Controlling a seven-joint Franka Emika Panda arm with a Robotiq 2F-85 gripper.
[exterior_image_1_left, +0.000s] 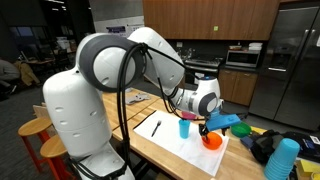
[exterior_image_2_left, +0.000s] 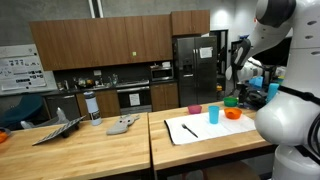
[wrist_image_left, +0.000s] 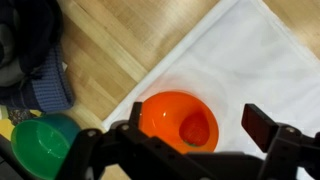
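Observation:
An orange bowl (wrist_image_left: 170, 118) stands on a white mat (wrist_image_left: 255, 60), with a red, strawberry-like object (wrist_image_left: 197, 130) inside it. In the wrist view my gripper (wrist_image_left: 197, 128) hangs open and empty straight above the bowl, one finger on each side of it. In both exterior views the gripper (exterior_image_1_left: 207, 122) (exterior_image_2_left: 239, 78) is above the orange bowl (exterior_image_1_left: 212, 141) (exterior_image_2_left: 232, 114) at the mat's end. A blue cup (exterior_image_1_left: 184, 127) (exterior_image_2_left: 213, 115) stands on the mat beside the bowl.
A green bowl (wrist_image_left: 42, 143) (exterior_image_2_left: 230, 101) sits just off the mat beside dark cloth (wrist_image_left: 35, 60). A black marker (exterior_image_1_left: 156, 127) (exterior_image_2_left: 189, 129) lies on the mat. A pink bowl (exterior_image_2_left: 195, 109) and stacked blue cups (exterior_image_1_left: 283, 158) stand nearby. A grey object (exterior_image_2_left: 123, 125) lies on the neighbouring table.

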